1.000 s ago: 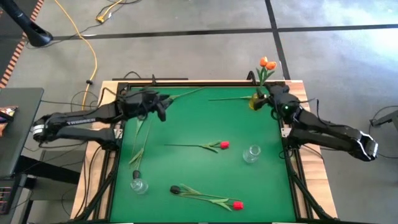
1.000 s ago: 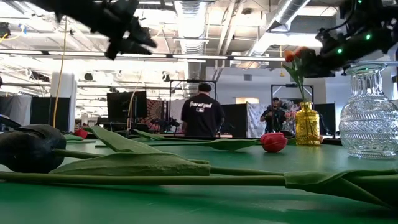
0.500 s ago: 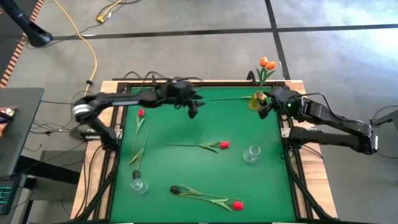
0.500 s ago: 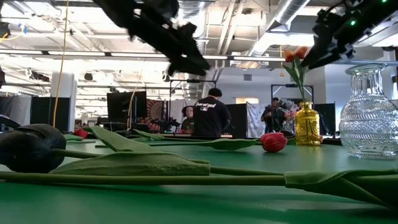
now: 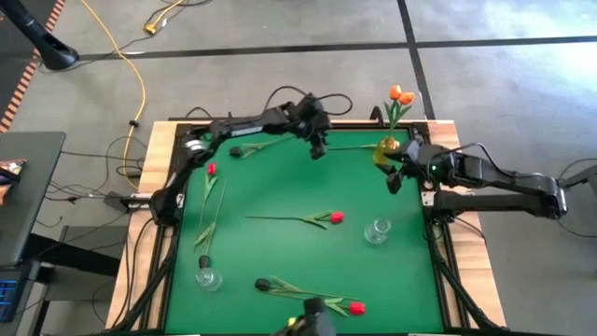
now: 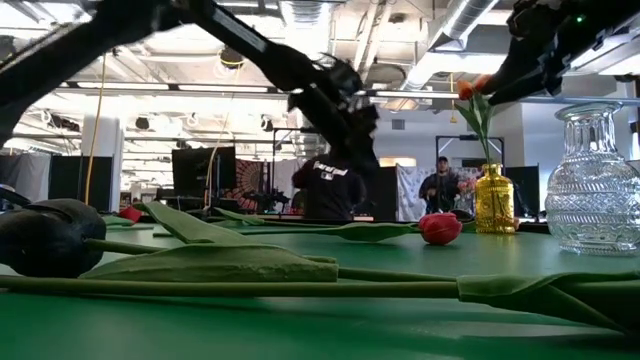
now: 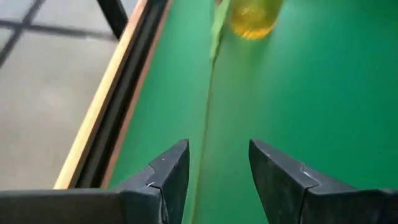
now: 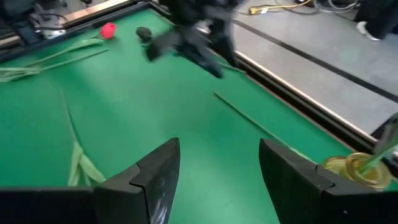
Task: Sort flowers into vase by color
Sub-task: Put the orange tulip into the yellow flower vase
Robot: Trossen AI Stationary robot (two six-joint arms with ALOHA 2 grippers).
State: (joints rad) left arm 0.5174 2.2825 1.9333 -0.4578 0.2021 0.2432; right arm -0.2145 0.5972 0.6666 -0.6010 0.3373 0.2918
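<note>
My left gripper (image 5: 320, 149) (image 7: 217, 168) is open and hovers over the far part of the green table. A thin green stem (image 7: 208, 106) (image 5: 345, 147) lies on the cloth below it, between its fingers, and runs to the yellow vase (image 5: 384, 151) (image 7: 252, 15). That vase holds orange tulips (image 5: 401, 94). My right gripper (image 5: 395, 179) (image 8: 217, 168) is open and hangs just near of the yellow vase. Other flowers lie flat: a red tulip (image 5: 336, 217), a red tulip (image 5: 212, 170), a dark tulip (image 5: 235, 149), and a dark tulip (image 5: 263, 284) beside a red tulip (image 5: 356, 306).
Two clear glass vases stand on the cloth, one at the right (image 5: 377, 231) (image 6: 595, 180), one near the left corner (image 5: 207, 276). A black frame (image 5: 280, 123) and a wooden rim edge the table. People stand in the room beyond, in the low view.
My left arm has swung from the table's left side along the far edge toward the right and now stands over the stem by the yellow vase. My right gripper has drawn back from the yellow vase toward the near edge. The flowers on the cloth have kept still.
</note>
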